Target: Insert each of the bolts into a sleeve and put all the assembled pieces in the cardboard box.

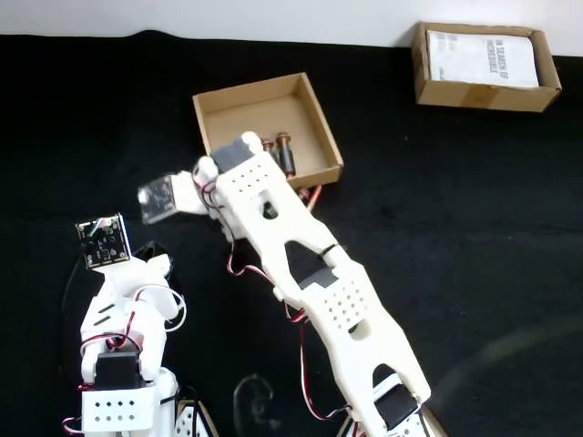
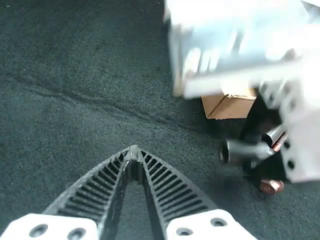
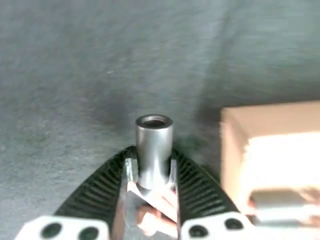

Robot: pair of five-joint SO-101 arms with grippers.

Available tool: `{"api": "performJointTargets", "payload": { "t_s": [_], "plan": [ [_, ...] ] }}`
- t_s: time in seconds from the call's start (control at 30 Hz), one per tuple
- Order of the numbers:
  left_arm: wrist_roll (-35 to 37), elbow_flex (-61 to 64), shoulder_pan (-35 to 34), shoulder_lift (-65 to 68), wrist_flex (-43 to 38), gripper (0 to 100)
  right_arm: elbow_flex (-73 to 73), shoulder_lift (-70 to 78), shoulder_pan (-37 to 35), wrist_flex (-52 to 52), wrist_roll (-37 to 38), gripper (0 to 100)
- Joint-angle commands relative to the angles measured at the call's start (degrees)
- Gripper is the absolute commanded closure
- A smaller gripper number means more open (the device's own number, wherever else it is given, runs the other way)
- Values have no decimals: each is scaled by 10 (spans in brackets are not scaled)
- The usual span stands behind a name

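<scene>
Right gripper (image 3: 153,159) is clamped on a sleeve (image 3: 154,140) with no bolt in, long axis poking straight out past the jaws, cardboard box (image 3: 265,125) just beside it, so it's the nearer arm; left gripper (image 2: 134,155) is pinched closed on nothing.

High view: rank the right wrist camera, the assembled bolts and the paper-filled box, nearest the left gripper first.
1. right wrist camera, just beyond the left gripper.
2. assembled bolts, in the cardboard box, centre.
3. paper-filled box, top right.
</scene>
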Motion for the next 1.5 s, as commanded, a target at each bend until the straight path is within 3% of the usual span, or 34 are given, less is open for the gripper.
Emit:
{"api": "performJointTargets", "payload": {
  "t_s": [0.0, 0.27, 0.47, 0.67, 0.83, 0.97, 1.17, 1.47],
  "plan": [
    [-2, 9, -5, -21, 2, 990, -113, -8, 20, 17, -36, 991],
    [-2, 9, -2, -19, 2, 990, -298, -8, 56, 59, -114, 991],
    [-1, 9, 0, -18, 2, 990, -448, -10, 99, 54, -222, 992],
    [1, 9, 0, -17, 1, 990, -449, -88, 177, 33, -385, 992],
    [3, 9, 5, -17, -2, 990, -449, -174, 253, 66, -464, 992],
    [4, 9, 51, -17, 0, 990, -445, -241, 320, 70, -496, 992],
    [119, -24, 67, -17, -6, 990, -301, -356, 396, 70, -496, 992],
    [120, -101, 118, -16, -26, 989, 88, -650, 407, 69, -497, 992]
  ]
}}
